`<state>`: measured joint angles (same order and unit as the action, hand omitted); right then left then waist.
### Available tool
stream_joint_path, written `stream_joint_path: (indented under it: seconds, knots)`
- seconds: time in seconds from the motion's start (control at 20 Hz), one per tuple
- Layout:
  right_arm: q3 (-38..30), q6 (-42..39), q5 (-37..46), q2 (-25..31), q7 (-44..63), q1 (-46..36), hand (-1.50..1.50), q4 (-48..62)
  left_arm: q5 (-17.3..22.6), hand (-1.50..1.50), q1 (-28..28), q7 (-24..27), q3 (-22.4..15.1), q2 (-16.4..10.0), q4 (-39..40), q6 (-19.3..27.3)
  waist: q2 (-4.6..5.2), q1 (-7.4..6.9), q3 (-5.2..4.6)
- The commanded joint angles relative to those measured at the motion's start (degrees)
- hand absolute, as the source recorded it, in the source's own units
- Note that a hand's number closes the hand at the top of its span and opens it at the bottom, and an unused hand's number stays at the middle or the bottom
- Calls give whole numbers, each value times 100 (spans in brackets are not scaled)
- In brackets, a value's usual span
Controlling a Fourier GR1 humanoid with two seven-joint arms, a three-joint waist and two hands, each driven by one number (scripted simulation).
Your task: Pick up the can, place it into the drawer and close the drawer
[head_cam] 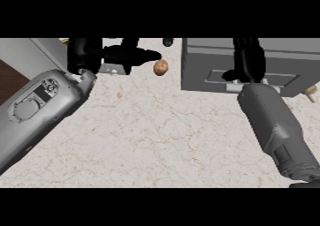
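Note:
The grey drawer unit [208, 66] stands at the upper right of the counter. My right hand [249, 57] lies over it with straight fingers running up past the view's top edge and its thumb near the unit's front edge. My left hand [84, 55] rests open at the upper left, fingers pointing right, holding nothing. No can shows anywhere; whether it sits inside the drawer is hidden.
A small brown oval object [161, 67] lies between the two hands, close to the drawer unit's left side. A small dark item [168, 42] sits at the top edge. The marble counter [156, 132] stretches between my forearms. A dark wooden edge [6, 75] shows at far left.

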<state>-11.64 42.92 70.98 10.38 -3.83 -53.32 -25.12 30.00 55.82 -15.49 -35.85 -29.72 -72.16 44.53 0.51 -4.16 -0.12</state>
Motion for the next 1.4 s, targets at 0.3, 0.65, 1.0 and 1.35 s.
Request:
stream_joint_path:
  seconds: [0.3, 0.65, 1.0, 1.35]
  knots:
    - [-249, -62, -66, 86, -54, -1086, -150, 966, -166, -150, -583, 206, 167, -148, -254, -103, 125, -68, 23]
    - [-684, -212, -598, 18, -602, -1354, -150, 982, -293, -150, -931, 341, 63, -80, -599, -71, 135, -165, 30]
    - [-1564, -612, -1676, -146, -1622, -1435, -150, 782, -285, -150, -1267, 527, 163, -167, -773, -142, 123, -152, 37]
    - [-2399, -1229, -2693, -380, -2187, -1562, -150, 697, -260, -150, -1298, 284, 277, -221, -829, -130, 60, 17, 36]
